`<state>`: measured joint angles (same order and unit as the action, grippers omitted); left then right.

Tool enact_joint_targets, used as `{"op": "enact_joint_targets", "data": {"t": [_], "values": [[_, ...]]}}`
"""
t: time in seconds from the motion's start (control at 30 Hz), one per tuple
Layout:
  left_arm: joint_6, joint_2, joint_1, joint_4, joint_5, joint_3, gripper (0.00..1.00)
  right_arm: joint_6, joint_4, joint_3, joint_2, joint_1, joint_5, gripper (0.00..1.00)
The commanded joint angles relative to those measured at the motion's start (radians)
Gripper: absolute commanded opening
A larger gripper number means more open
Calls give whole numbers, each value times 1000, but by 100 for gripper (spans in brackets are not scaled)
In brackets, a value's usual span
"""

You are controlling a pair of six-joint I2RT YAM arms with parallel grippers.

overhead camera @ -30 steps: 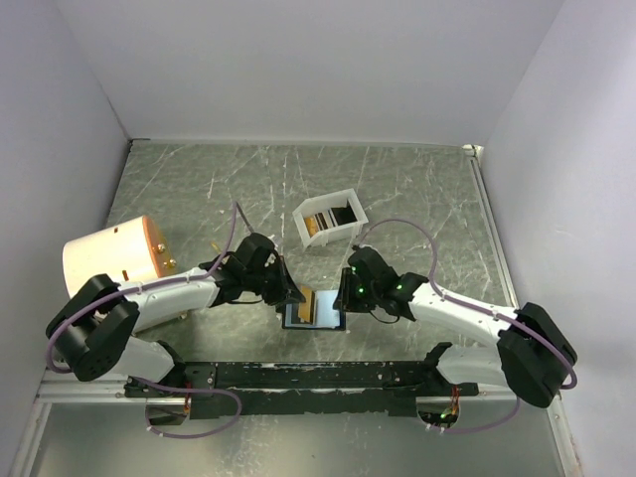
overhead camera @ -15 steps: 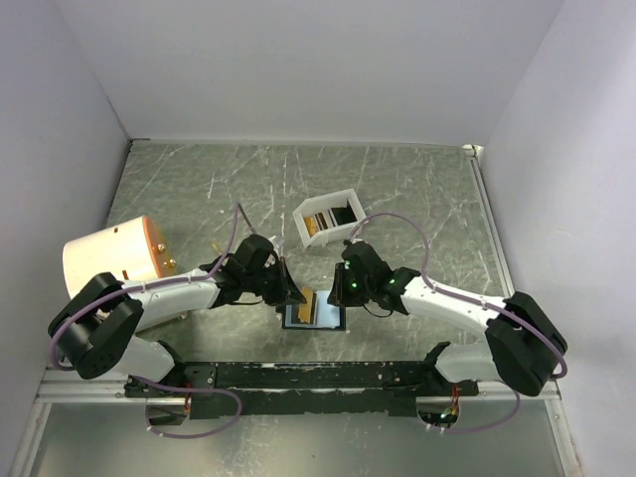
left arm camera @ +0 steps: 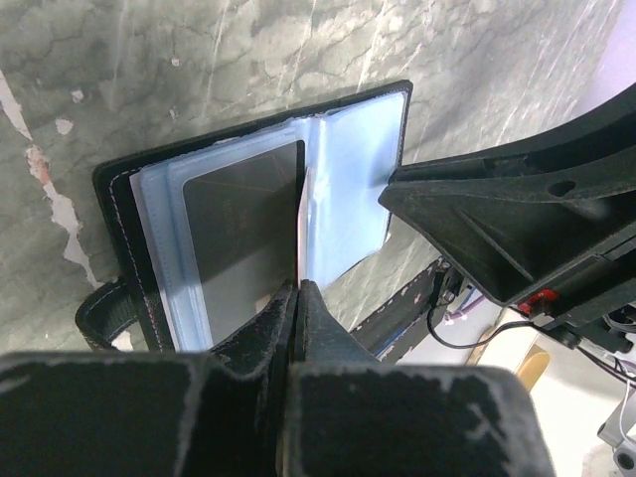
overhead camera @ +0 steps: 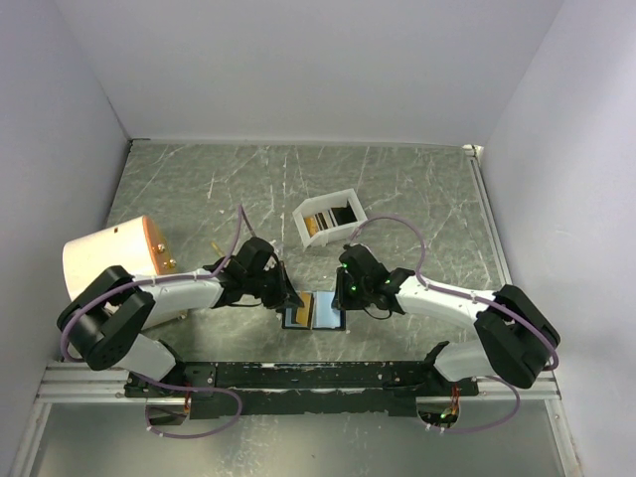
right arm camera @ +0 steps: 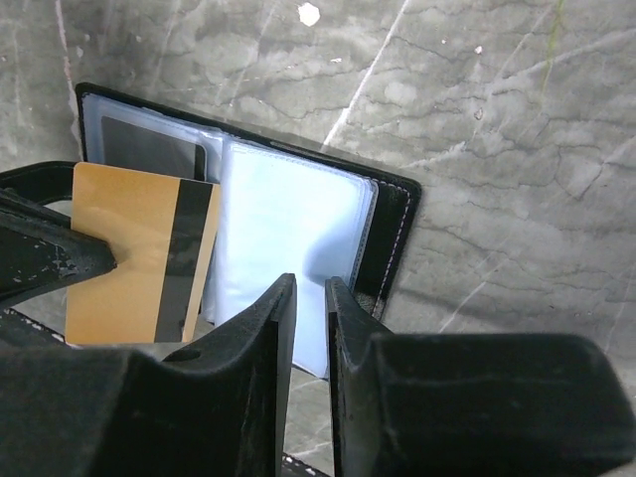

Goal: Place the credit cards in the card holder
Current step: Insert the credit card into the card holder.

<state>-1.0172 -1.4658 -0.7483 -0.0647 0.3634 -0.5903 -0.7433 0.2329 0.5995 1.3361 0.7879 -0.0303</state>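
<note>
Top external view: the grey marbled table [overhead camera: 427,199] has a pale cylinder [overhead camera: 104,260] at its 9 o'clock edge. A white box [overhead camera: 333,238] sits near the middle with gold and dark credit cards [overhead camera: 316,224] standing in it.

The card holder [overhead camera: 326,310] lies open and flat toward 6 o'clock from the box, near the arm bases, with its pale blue sleeves facing up. A dark card [left arm camera: 243,234] already sits in its left sleeve.

The left gripper [overhead camera: 294,298] reaches in from 9 o'clock. Its jaws are clamped on a gold card [right arm camera: 139,248] with a dark stripe, held over the holder's left page.

The right gripper [right arm camera: 308,288] comes from 3 o'clock and sits at the right page. Only a thin slit shows between its jaws, and whether they pinch the sleeve cannot be told.
</note>
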Motion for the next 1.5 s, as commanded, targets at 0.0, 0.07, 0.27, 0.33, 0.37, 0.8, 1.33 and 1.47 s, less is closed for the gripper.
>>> {"op": "enact_joint_targets", "data": {"t": [0.0, 0.07, 0.27, 0.33, 0.37, 0.8, 1.33, 1.47], "values": [[17, -10, 7, -59, 30, 4, 7, 7, 1, -15, 3, 6, 21, 18], [15, -10, 9, -70, 35, 10, 7, 4, -4, -19, 2, 6, 20, 18], [-7, 10, 10, -83, 43, 25, 7, 1, -9, -32, 8, 7, 17, 17], [-8, 18, 11, -64, 36, 17, 7, -1, -9, -34, 4, 7, 17, 17], [-8, 22, 11, -56, 31, 13, 7, -2, -10, -37, 0, 6, 17, 17], [-16, 46, 10, -98, 19, 28, 7, -5, -9, -48, -16, 7, 24, 16], [-6, -59, 11, -162, 56, 24, 7, -4, -4, -50, -26, 6, 29, 15], [0, -67, 10, -162, 54, 26, 7, -4, -4, -52, -23, 7, 29, 15]]}}
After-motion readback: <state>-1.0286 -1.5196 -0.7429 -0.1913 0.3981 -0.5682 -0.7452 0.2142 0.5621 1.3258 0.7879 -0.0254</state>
